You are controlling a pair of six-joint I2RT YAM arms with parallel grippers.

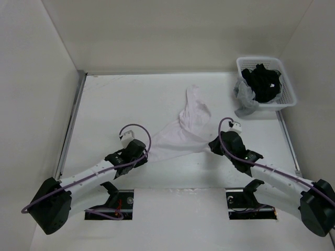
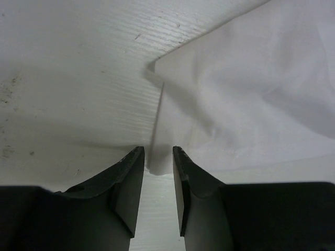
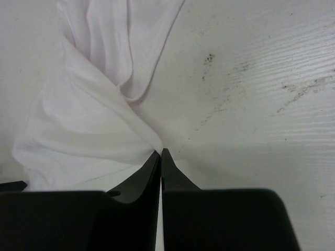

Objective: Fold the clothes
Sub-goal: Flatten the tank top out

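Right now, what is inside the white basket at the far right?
Black clothes sit in the basket, and a grey cloth hangs over its near left rim. Whatever lies beneath them, and the basket's floor, is covered.

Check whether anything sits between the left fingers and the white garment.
Nothing visible does. The left gripper has its fingers parted, and the white garment has its edge right at their tips, with only bare table around. The basket of dark clothes stands far off.
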